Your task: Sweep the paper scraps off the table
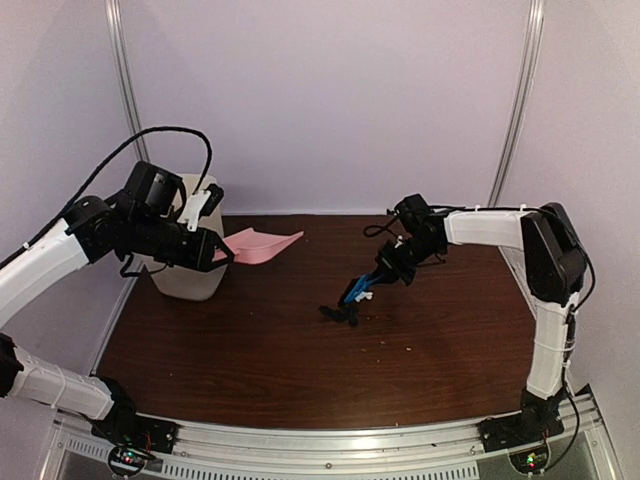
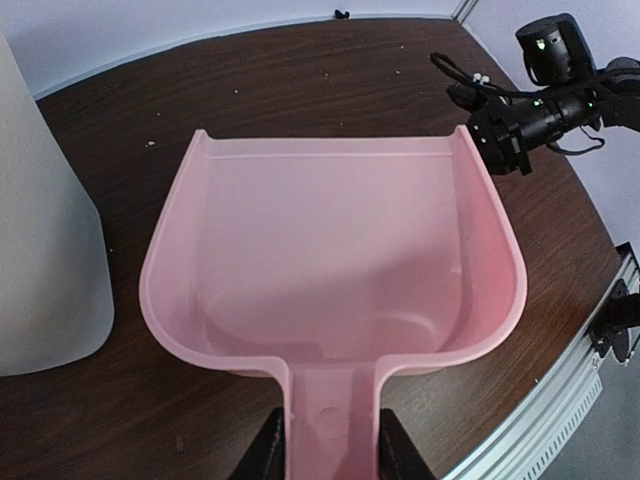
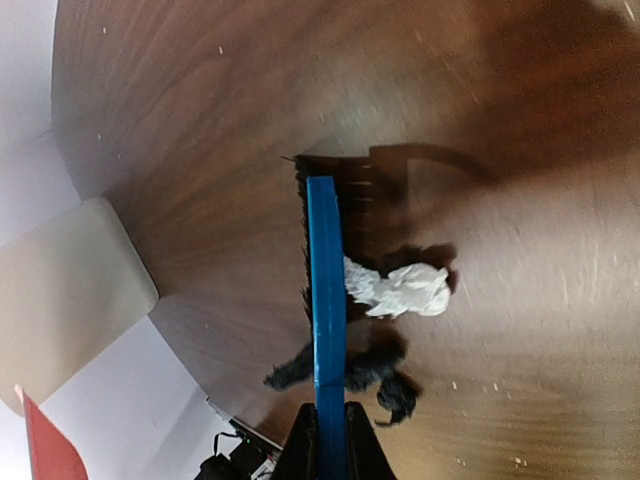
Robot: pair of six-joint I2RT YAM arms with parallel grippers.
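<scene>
L arm [image 1: 40, 265] raised, L pincer [image 1: 208, 247] clamped; R arm [image 1: 490, 228] far inward, R pincer [image 1: 397, 262] clamped, tilted down.

Place: a robot lab, a small test booth.
Walls: plain white panels [image 1: 350, 100] held up by thin metal poles [image 1: 125, 80].
Table: a dark brown wood table [image 1: 300, 370] with a silver rail [image 1: 350, 445] along the front.
Robots: a left arm [image 1: 40, 265] and a right arm [image 1: 545, 340], both bolted to that rail.
Wires: black cables [image 1: 170, 129] on the arms, little lights [image 1: 127, 460] at the bases.

In left pincer [image 1: 222, 250], pink dustpan [image 1: 262, 245] by white bin [image 1: 185, 270]; in right pincer [image 1: 390, 268], blue brush [image 1: 360, 291].
</scene>
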